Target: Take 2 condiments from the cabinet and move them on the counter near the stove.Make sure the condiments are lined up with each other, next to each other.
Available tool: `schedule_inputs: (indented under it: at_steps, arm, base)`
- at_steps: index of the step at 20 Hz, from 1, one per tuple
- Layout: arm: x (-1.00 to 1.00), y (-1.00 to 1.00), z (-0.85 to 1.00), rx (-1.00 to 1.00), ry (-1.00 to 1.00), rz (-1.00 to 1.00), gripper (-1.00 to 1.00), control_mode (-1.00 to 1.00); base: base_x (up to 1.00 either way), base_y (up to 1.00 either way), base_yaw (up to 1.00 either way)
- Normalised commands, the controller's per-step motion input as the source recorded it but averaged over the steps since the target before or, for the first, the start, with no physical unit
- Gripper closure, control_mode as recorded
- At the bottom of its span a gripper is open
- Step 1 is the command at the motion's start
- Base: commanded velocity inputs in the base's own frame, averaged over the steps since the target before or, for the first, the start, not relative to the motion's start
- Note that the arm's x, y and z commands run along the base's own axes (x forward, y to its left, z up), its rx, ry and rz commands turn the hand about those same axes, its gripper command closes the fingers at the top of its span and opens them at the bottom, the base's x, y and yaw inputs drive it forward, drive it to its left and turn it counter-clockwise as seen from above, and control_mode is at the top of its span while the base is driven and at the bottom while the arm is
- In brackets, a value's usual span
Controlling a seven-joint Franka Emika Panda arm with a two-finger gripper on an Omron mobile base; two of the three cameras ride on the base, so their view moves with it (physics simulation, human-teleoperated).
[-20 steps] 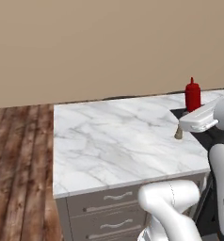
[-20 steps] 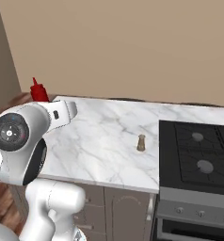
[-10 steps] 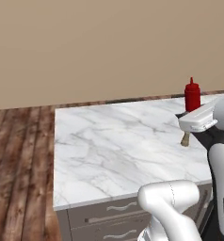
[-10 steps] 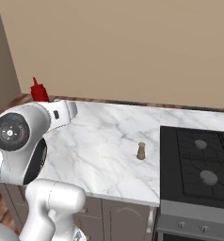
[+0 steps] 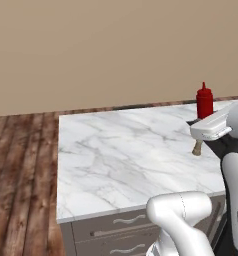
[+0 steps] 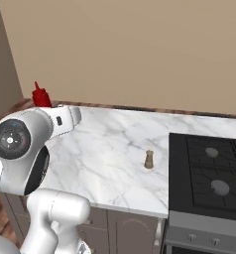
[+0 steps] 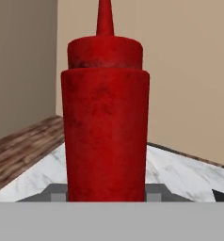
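1. Red squeeze bottle (image 7: 104, 117), slim, plastic-looking, with a pointed nozzle, stands upright right in front of the gripper in the hand view, its base between the dark finger tips; in the base views it rises above the arm's white hand, towards the stove in the left one, away from it in the right one.
2. Gripper: the jaws flank the bottle's lower body and appear clamped on it, so I judge it held.
3. Handling, as a judgement: light, smooth and somewhat squeezable; tall and narrow, so it could tip when set down. A hold low on the straight body suits it, not the nozzle.
4. Tan wooden-looking shaker (image 6: 148, 159) with a narrowed top stands upright on the counter, just beside the black cooktop (image 6: 209, 173); the bottle belongs near the stove.
5. White marble counter (image 5: 126, 150) with grey veins is flat and smooth.
6. Beyond: plain beige wall, wooden floor (image 5: 21, 175).
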Motion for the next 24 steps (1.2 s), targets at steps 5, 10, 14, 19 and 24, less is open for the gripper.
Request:
schedule_inputs:
  at_steps: [5,10,14,19,24]
  arm:
    - [0.0,0.0,0.0,0.0,0.0,0.0,1.0,1.0]
    - [0.03,-0.16,-0.1,0.0,0.01,0.0,1.0,-1.0]
    - [0.05,-0.67,-0.19,0.0,0.0,0.03,1.0,-1.0]
    - [0.08,-0.72,-0.14,0.03,0.0,0.1,1.0,-1.0]
    - [0.17,-0.77,-0.17,0.06,0.0,0.06,1.0,-1.0]
  base:
    - [0.06,0.0,0.0]
    - [0.0,0.0,0.0]
    - [0.0,0.0,0.0]
    - [0.0,0.0,0.0]
    - [0.0,0.0,0.0]
